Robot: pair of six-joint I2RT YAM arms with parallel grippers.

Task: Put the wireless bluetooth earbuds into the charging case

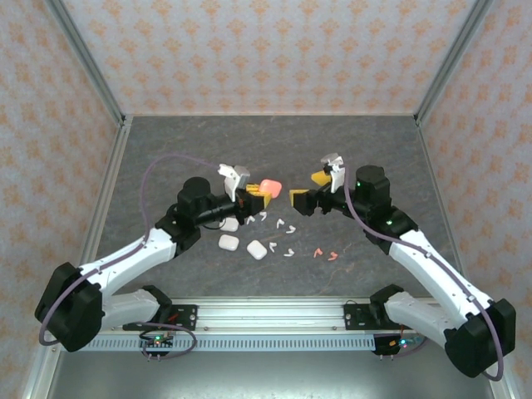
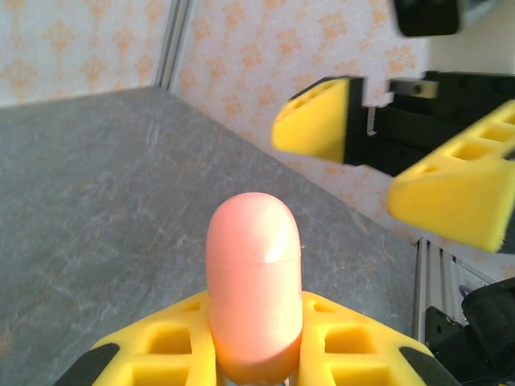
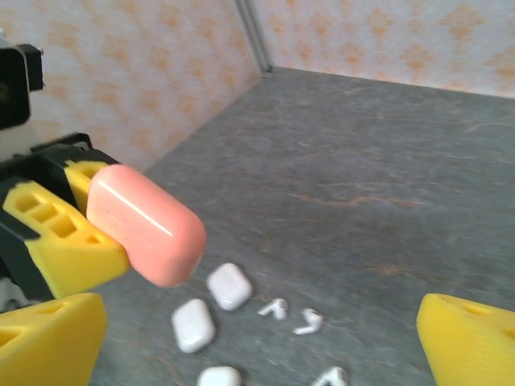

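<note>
A salmon-pink charging case [image 1: 268, 185] [image 2: 254, 281] [image 3: 145, 223] is held off the table, closed, with my left gripper [image 1: 253, 197] [image 2: 254, 346] shut on its lower end. My right gripper [image 1: 308, 189] [image 3: 257, 346] faces it from the right, open wide and holding nothing; its yellow fingers [image 2: 318, 117] are a short way from the case. Below the grippers, several white earbuds [image 1: 281, 223] [image 3: 309, 322] lie scattered on the table. Two pink earbuds [image 1: 325, 253] lie further right.
Three white closed cases [image 1: 229, 243] [image 3: 229, 285] lie on the grey table [image 1: 266, 141] under and beside the left gripper. Patterned walls close off the back and both sides. A metal rail [image 1: 274, 316] runs along the near edge.
</note>
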